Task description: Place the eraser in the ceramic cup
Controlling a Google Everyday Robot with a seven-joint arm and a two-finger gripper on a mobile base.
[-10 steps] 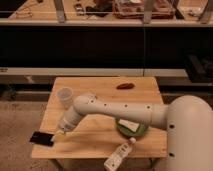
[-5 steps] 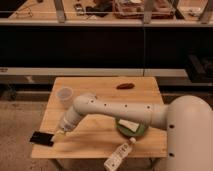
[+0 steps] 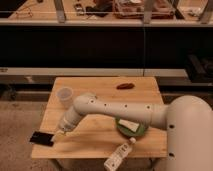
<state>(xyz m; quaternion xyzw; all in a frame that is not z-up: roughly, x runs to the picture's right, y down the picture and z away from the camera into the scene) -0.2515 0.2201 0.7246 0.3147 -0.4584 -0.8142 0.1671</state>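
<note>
The eraser (image 3: 41,137), a flat black block, is held in my gripper above the table's front left corner, overhanging the left edge. The ceramic cup (image 3: 65,95), small, whitish and tapered, stands upright near the table's left edge, further back. My gripper (image 3: 59,134) is at the end of the white arm, low over the table, holding the eraser by its right end. The cup is apart from the gripper, behind it.
A wooden table (image 3: 100,115) carries a small dark reddish oblong object (image 3: 125,86) at the back, a round green plate (image 3: 132,128) at the right under the arm, and a white bar-shaped bottle (image 3: 118,157) at the front edge. Dark shelving stands behind.
</note>
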